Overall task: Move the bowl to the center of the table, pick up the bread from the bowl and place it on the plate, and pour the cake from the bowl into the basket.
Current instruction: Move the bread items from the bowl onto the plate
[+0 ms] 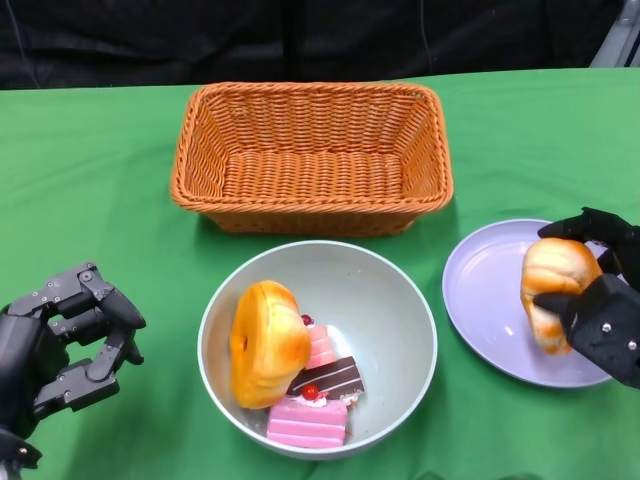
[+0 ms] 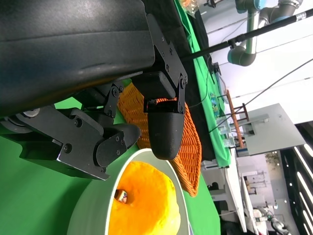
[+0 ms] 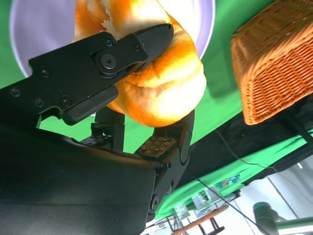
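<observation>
A pale green bowl (image 1: 390, 310) sits mid-table in the head view, in front of the wicker basket (image 1: 312, 155). Inside it lie a round orange bread (image 1: 267, 343) on edge and several cake pieces (image 1: 318, 395), pink and chocolate. My right hand (image 1: 600, 300) grips a golden bread roll (image 1: 552, 288) over the lilac plate (image 1: 490, 300); the right wrist view shows fingers (image 3: 102, 63) clamped around the roll (image 3: 166, 93) above the plate (image 3: 39, 29). My left hand (image 1: 60, 345) rests left of the bowl, fingers nearly closed, holding nothing; its wrist view shows the bowl's rim (image 2: 93, 215) and orange bread (image 2: 142, 205).
The basket (image 3: 274, 63) stands behind the bowl with nothing in it. Green cloth covers the table; a dark backdrop runs along the far edge. Lab equipment and stands show beyond the table in both wrist views.
</observation>
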You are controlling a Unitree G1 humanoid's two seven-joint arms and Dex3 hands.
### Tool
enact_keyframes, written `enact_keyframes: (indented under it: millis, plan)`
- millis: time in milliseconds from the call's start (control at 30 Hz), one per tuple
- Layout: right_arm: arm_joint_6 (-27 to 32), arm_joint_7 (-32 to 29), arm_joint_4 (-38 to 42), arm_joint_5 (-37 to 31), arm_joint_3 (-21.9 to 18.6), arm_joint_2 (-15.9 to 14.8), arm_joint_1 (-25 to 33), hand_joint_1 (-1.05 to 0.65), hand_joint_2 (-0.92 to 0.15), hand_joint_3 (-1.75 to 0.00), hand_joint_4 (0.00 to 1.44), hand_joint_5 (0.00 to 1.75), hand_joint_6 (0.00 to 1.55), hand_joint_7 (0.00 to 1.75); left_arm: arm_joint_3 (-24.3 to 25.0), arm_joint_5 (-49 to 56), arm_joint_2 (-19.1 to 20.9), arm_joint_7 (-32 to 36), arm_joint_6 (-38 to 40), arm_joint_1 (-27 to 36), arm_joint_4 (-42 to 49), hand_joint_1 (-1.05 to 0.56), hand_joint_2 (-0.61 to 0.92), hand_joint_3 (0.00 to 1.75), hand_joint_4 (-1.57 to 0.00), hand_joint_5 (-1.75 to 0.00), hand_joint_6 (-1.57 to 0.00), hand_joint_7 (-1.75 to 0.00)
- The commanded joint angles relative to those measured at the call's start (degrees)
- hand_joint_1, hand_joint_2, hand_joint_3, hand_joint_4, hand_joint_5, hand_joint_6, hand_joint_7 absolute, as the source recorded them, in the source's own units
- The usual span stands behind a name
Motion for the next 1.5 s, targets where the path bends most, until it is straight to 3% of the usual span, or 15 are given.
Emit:
enact_keyframes:
  millis: [33,100,233,567,700,733,767,867,900,967,1000,1167,1500]
  plan:
    - [-0.06,-0.38,4.8,-0.33,1.33,-0.62,-3.18,0.05,-0.92,-0.13,0.85,1.22,1.08,0.53,0.47,-1.07,0.44,-0.49,-0.31,0.28,-0.6,0.03,0.69,0.9,-0.74,-1.64,-0.77,-1.36]
    - [0.72,-0.65,7.39,-1.34,2.84,-0.51,-4.97,0.05,-0.92,-0.13,0.85,1.21,1.09,0.52,0.5,-0.89,0.51,-0.41,-0.5,0.43,-0.67,0.03,0.69,0.9,-0.74,-1.65,-0.77,-1.36]
    - [2.77,-1.52,13.12,-4.36,6.4,0.0,-8.82,0.0,-0.92,-0.1,0.92,0.97,1.12,0.4,0.57,-0.25,0.7,0.0,-0.9,0.84,-0.91,0.03,0.69,0.91,-0.74,-1.65,-0.77,-1.38]
    - [0.82,-6.09,23.21,-7.45,11.84,0.3,-13.3,-0.05,-0.91,-0.01,0.96,0.91,1.16,0.25,0.7,-0.44,0.85,-0.25,-0.67,1.47,-1.68,0.03,0.7,0.89,-0.75,-1.63,-0.77,-1.36]
    - [0.89,-7.12,24.36,-7.52,12.72,0.29,-13.7,-0.07,-0.9,0.0,0.99,0.68,1.17,0.12,0.78,0.12,0.88,0.15,-1.34,1.46,-1.42,0.03,0.71,0.87,-0.77,-1.62,-0.78,-1.35]
    - [1.29,-6.73,23.64,-7.93,13.17,-0.05,-13.53,-0.07,-0.9,0.0,0.99,0.67,1.17,0.11,0.79,-0.04,0.88,0.03,-1.19,1.44,-1.42,0.03,0.7,0.88,-0.77,-1.62,-0.78,-1.35]
    - [1.99,-6.11,22.28,-8.54,13.67,-0.53,-13.19,-0.13,-0.91,-0.01,0.84,0.6,1.02,0.04,0.78,-0.12,0.94,-0.08,-1.0,1.42,-1.42,0.03,0.71,0.88,-0.76,-1.62,-0.77,-1.35]
    - [4.35,-4.29,18.03,-9.53,14.45,-1.51,-12.03,-0.21,-0.92,0.0,0.63,0.24,0.71,0.01,0.76,-0.3,1.04,-0.25,-0.52,1.39,-1.46,0.03,0.7,0.87,-0.76,-1.62,-0.77,-1.35]
    - [5.87,-2.77,15.37,-9.4,14.34,-1.77,-11.37,-0.21,-0.91,0.0,0.62,0.18,0.68,0.0,0.76,-0.39,1.03,-0.32,-0.46,1.33,-1.41,0.03,0.7,0.87,-0.75,-1.62,-0.77,-1.35]
    - [9.26,0.67,10.04,-9.3,14.18,-2.29,-10.16,-0.28,-0.9,0.0,0.42,0.04,0.45,0.0,0.75,-0.39,1.04,-0.42,-0.61,1.12,-1.06,0.03,0.71,0.87,-0.75,-1.62,-0.77,-1.35]
    - [10.46,1.76,8.28,-9.31,14.14,-2.44,-9.7,-0.29,-0.9,0.0,0.38,0.02,0.41,0.0,0.75,-0.38,1.05,-0.45,-0.66,1.07,-0.96,0.03,0.71,0.87,-0.75,-1.62,-0.77,-1.35]
    - [15.04,7.93,-0.57,-9.94,14.44,-3.57,-7.89,-0.39,-0.87,0.0,0.21,0.0,0.31,0.0,0.64,-0.11,0.84,-0.24,-0.98,0.61,-0.3,0.02,0.7,0.87,-0.76,-1.62,-0.77,-1.36]
    - [24.22,19.79,-13.84,-9.43,13.68,-4.33,-5.19,-0.43,-0.88,0.0,0.1,0.01,0.28,0.01,0.31,0.2,0.8,0.17,-0.07,1.21,-1.42,0.02,0.68,0.91,-0.75,-1.64,-0.77,-1.37]
